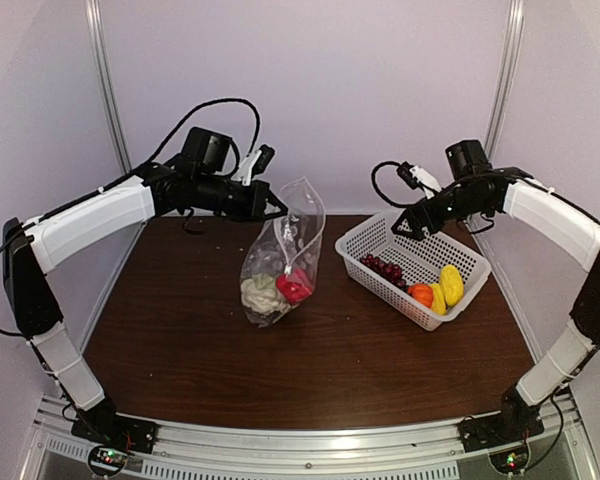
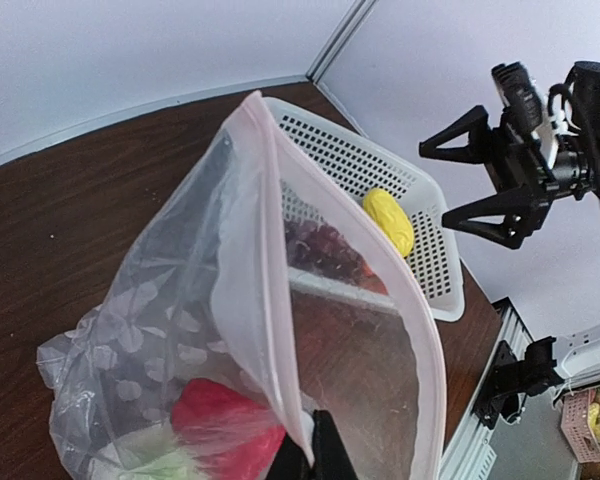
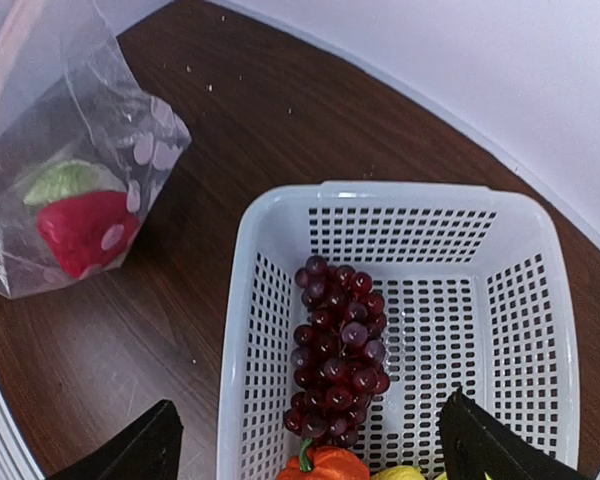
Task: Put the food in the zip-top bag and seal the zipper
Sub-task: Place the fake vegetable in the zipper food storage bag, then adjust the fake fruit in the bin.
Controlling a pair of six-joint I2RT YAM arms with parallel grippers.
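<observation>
Top external: we're partway, two foods bagged, four left to go.
Left of centre, left gripper [image 1: 277,207] pinches the zip-top bag [image 1: 280,255] rim, with cauliflower [image 1: 262,294] and red pepper [image 1: 294,287] inside. At right, right gripper [image 1: 412,225], jaws spread, hovers over the basket [image 1: 365,238] holding grape bunch [image 1: 383,268], orange piece [image 1: 421,294] and yellow pieces [image 1: 451,284]. Zipper [image 2: 276,260] is unsealed.

Left of basket [image 3: 400,192] stands zip-top bag [image 1: 298,215], cauliflower [image 1: 262,293] and pepper [image 1: 294,287] inside; grape bunch [image 3: 338,352] in basket.
</observation>
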